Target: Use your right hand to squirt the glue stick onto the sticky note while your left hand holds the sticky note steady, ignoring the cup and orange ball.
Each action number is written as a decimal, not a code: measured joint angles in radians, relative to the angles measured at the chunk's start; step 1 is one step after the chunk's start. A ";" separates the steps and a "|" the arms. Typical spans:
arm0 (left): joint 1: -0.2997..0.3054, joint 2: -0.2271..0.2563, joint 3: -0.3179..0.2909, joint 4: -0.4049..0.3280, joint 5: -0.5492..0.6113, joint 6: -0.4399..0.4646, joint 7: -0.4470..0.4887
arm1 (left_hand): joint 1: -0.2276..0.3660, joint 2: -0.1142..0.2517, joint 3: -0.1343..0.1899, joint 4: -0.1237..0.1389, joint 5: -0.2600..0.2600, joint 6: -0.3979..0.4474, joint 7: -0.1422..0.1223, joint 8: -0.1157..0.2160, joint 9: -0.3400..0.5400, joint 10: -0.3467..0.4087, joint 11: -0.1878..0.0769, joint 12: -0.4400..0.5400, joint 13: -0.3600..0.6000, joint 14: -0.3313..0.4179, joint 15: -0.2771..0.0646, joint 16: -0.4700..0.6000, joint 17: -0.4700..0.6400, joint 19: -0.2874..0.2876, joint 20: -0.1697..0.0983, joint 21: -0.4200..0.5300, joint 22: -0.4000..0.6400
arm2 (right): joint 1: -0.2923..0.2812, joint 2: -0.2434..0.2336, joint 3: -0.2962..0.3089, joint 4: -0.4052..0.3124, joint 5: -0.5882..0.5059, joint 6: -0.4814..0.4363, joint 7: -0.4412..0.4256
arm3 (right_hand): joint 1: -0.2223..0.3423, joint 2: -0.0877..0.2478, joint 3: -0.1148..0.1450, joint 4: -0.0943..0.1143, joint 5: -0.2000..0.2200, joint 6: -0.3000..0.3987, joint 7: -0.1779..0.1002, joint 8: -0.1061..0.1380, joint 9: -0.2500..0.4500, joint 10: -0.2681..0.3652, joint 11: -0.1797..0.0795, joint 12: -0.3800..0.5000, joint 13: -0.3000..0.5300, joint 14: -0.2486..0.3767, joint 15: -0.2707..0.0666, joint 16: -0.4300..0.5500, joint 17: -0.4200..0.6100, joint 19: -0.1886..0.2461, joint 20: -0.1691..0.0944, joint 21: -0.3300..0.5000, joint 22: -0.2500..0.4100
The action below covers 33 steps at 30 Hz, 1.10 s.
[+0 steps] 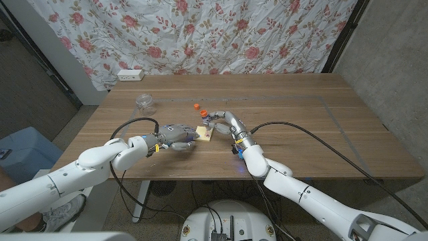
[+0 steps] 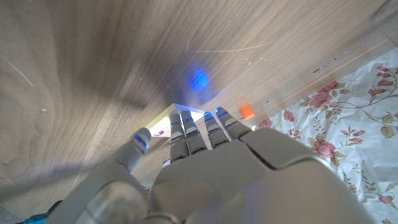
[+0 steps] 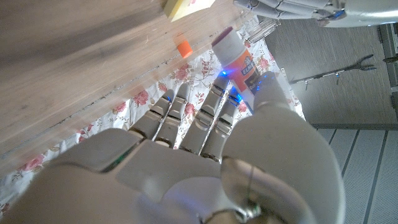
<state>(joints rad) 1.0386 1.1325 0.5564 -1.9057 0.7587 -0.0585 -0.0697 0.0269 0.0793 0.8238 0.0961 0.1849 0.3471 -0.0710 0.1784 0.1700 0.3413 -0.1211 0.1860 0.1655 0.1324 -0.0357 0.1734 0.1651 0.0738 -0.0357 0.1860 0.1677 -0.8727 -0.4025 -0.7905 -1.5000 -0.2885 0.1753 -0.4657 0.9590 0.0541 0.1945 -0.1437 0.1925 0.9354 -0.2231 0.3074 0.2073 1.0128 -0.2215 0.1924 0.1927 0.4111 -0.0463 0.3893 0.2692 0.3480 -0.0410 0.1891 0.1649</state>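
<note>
1. The right robot hand (image 1: 215, 121) is near the middle of the surface (image 1: 301, 127), and its fingers (image 3: 214, 109) are closed around the glue stick (image 3: 237, 60).
2. In the right wrist view the glue stick stands out past the fingertips, and it has an orange label and an uncapped purple end.
3. The left robot hand (image 1: 175, 136) is just beside the right one, on the side of the left edge, with its fingers (image 2: 198, 134) stretched toward the note (image 1: 205, 134).
4. The yellow note lies between the two hands; the fingertips of the left hand reach its edge, but I cannot tell whether they press it down.
5. The small orange ball (image 1: 195, 106) lies a little behind the hands, toward the far edge.
6. The clear cup (image 1: 144, 102) stands near the far left corner, well apart from the note.
</note>
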 measured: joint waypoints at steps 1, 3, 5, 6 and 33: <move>0.000 0.000 0.000 0.000 0.000 0.001 -0.002 | 0.000 0.000 0.000 0.000 0.000 0.000 0.000 0.000 0.000 0.000 0.000 0.000 0.000 0.000 0.000 0.000 0.000 0.000 0.000 0.000 0.000 | 0.000 -0.001 0.002 -0.002 0.000 0.000 0.000 | 0.000 0.000 0.000 0.000 0.000 0.000 0.000 0.000 0.000 0.000 0.000 0.000 0.000 0.000 0.000 0.000 0.000 0.000 0.000 0.000 0.000; 0.000 0.000 0.000 0.000 0.000 0.003 -0.003 | 0.000 0.000 0.000 0.000 0.000 0.000 0.000 0.000 0.000 0.000 0.000 0.000 0.000 0.000 0.000 0.000 0.000 0.000 0.000 0.000 0.000 | 0.000 -0.001 0.003 -0.003 0.000 0.000 0.000 | -0.004 0.004 0.000 0.000 0.000 0.000 0.000 0.000 0.000 0.000 0.000 0.000 0.000 0.000 0.000 0.000 0.000 0.000 0.000 0.000 0.000; 0.000 0.000 0.000 -0.004 0.000 0.005 -0.005 | 0.000 0.000 0.000 0.000 0.000 0.000 0.000 0.000 0.000 0.000 0.000 0.000 0.000 0.004 -0.004 0.000 0.000 0.002 -0.002 0.000 0.000 | 0.000 -0.002 0.006 -0.005 -0.001 0.005 -0.004 | -0.004 0.004 0.000 0.000 0.000 0.000 0.000 0.001 -0.001 0.000 0.000 0.000 0.000 0.000 0.000 0.000 0.000 0.000 0.000 0.000 0.000; 0.000 0.000 0.000 -0.004 0.000 0.006 -0.006 | 0.000 0.000 0.000 0.000 0.000 0.000 0.000 0.000 0.000 0.000 0.000 0.000 0.000 0.004 -0.004 0.000 0.000 0.004 -0.004 0.000 0.000 | 0.000 -0.003 0.008 -0.006 -0.001 0.005 -0.004 | -0.004 0.004 0.000 0.000 0.000 0.000 0.000 0.002 -0.002 0.000 0.000 0.000 0.000 0.000 0.000 0.000 0.000 0.000 0.000 0.000 0.000; 0.014 0.005 -0.011 -0.039 0.005 0.042 -0.016 | 0.000 0.000 0.000 0.000 0.000 0.013 0.008 -0.001 0.000 0.011 0.003 -0.002 0.000 0.004 -0.004 0.000 0.000 0.013 -0.002 0.000 0.000 | 0.013 -0.030 0.052 -0.044 0.001 0.003 0.007 | -0.007 0.007 -0.003 0.003 0.000 0.000 0.000 0.002 -0.009 0.000 0.000 0.000 0.000 0.000 0.000 0.000 0.000 -0.007 0.007 0.000 0.000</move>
<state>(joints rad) 1.0531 1.1373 0.5457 -1.9443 0.7634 -0.0169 -0.0860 0.0269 0.0792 0.8237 0.0961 0.1853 0.3602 -0.0626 0.1770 0.1701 0.3519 -0.1181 0.1844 0.1655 0.1359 -0.0393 0.1734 0.1652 0.0863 -0.0376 0.1860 0.1677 -0.8594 -0.4329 -0.7388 -1.5440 -0.2880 0.1782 -0.4584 0.9523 0.0609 0.1917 -0.1409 0.1923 0.9352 -0.2230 0.3097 0.1984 1.0128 -0.2215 0.1924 0.1927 0.4111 -0.0463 0.3893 0.2694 0.3407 -0.0338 0.1891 0.1649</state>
